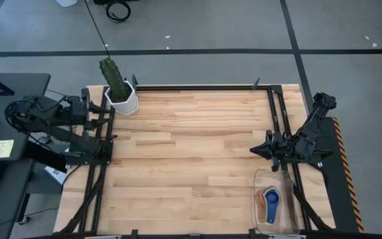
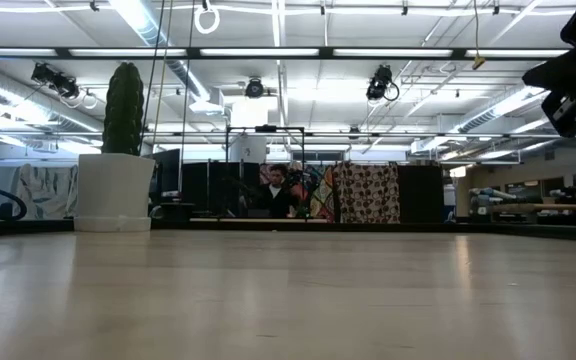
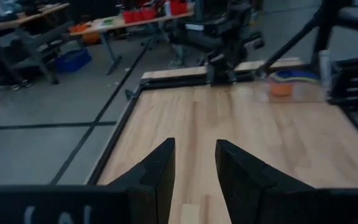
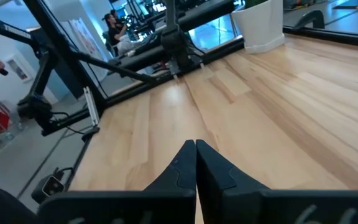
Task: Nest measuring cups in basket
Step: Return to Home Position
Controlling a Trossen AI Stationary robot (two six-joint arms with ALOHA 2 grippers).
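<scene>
plastic cups (image 1: 270, 200) in clear rectangular basket (image 1: 264, 178)

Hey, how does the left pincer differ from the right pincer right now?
The left pincer is open, a clear gap between its fingers; the right pincer is shut, tips pressed together. The left pincer sits at the table's left edge beside the white cactus pot; the right pincer sits at the right edge, near the basket holding the measuring cups. Both are dark, two-fingered and hold nothing.
</scene>
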